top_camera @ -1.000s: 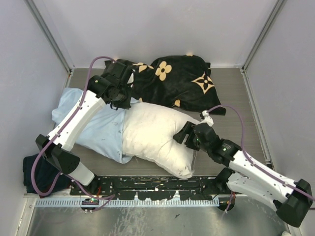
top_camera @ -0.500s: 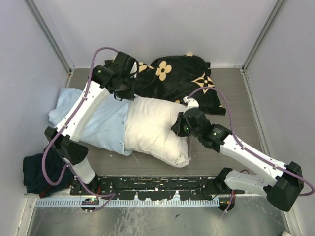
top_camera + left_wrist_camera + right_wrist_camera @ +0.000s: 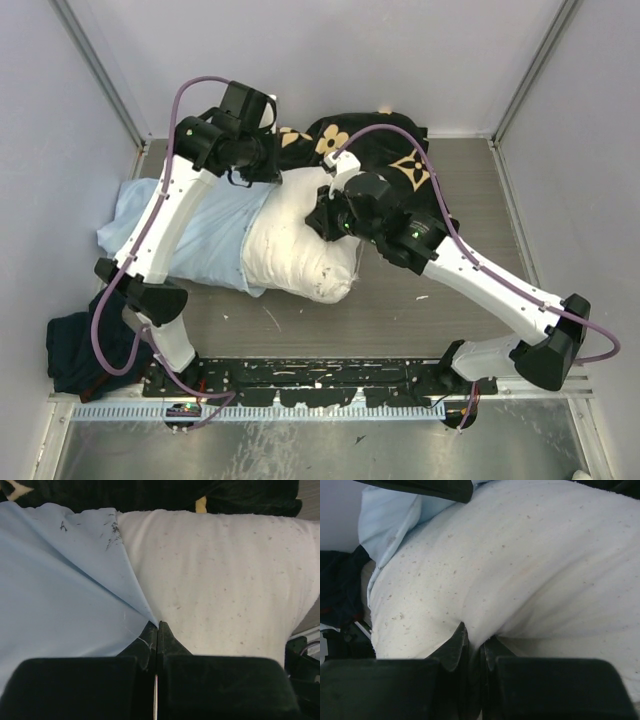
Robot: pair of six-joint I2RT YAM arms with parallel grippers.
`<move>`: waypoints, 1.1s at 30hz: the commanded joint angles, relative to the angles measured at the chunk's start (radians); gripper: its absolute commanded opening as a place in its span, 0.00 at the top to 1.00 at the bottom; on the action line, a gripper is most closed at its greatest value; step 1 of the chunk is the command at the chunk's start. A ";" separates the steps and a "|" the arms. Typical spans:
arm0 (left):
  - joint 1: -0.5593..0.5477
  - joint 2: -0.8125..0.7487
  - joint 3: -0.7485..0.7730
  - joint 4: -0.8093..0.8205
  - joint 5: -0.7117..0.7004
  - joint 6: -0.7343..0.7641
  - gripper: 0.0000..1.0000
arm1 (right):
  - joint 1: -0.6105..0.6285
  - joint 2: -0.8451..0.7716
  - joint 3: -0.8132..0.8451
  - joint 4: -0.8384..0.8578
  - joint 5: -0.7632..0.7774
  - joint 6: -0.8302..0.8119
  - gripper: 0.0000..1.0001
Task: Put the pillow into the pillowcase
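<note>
Table [image 3: 490, 190]: 1 pillow [image 3: 290, 250], 1 pillowcase [image 3: 215, 240], 1 flowered cloth [image 3: 330, 143].

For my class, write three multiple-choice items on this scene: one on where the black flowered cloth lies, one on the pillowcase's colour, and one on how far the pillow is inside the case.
1. Where does the black flowered cloth lie?
A. on the far side of the table, behind the pillow
B. inside the pillowcase
C. at the near edge, by the arm bases

2. What colour is the pillowcase?
A. red
B. light blue
C. striped green

3. How far in is the pillow?
A. wholly inside the case
B. partly inside, one end bare
C. lying apart from the case

Answers:
1 A, the top view shows the cloth beyond the pillow.
2 B, the fabric is plain pale blue.
3 B, blue covers one end while cream fabric shows beside it.
</note>
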 commanded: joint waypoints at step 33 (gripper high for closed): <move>-0.002 -0.073 0.125 0.395 0.459 -0.342 1.00 | -0.050 0.125 -0.113 0.456 -0.193 0.102 0.99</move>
